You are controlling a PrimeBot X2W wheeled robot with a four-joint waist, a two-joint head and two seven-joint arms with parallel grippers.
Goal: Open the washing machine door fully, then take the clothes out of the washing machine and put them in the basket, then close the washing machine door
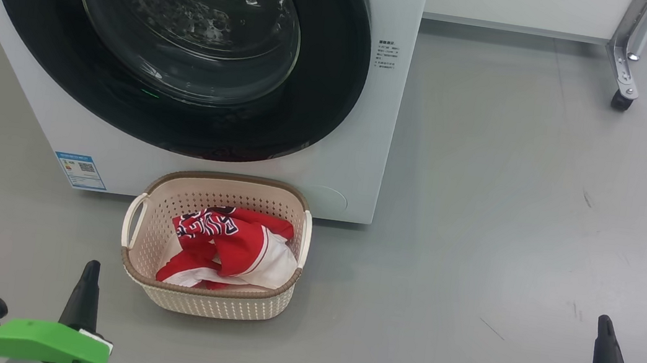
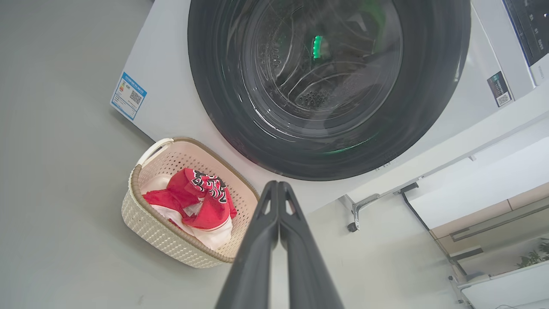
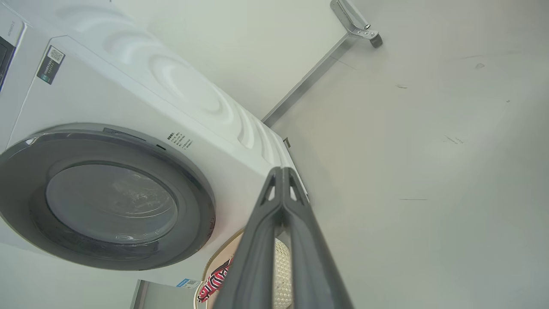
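The washing machine door (image 1: 187, 26) is lying flush against the white front of the washing machine (image 1: 356, 167), its glossy black rim showing no gap in the head view or the right wrist view, so it is reading as closed. Nothing red is showing through the glass bowl. The clothes (image 1: 231, 244), a red and white bundle with black-and-white lettering, are sitting heaped inside the basket (image 1: 224, 179), rising about level with its rim. The basket is standing on the grey floor (image 1: 480, 227) just in front of the machine's base and right of the blue label (image 1: 80, 170), probably placed there so the carry from drum to basket is short and the door's swing is passing above it. The left gripper (image 1: 91, 269) is hanging low and near the basket's left corner, its two dark fingers pressed together on nothing. The right gripper (image 1: 606, 325) is hanging well apart to the right over bare floor, fingers likewise together and empty. Both are pointing toward the machine without touching anything, which is suggesting a resting pose, with all three steps looking done. A castor frame (image 1: 626, 65) is standing off to the right, clear of everything.
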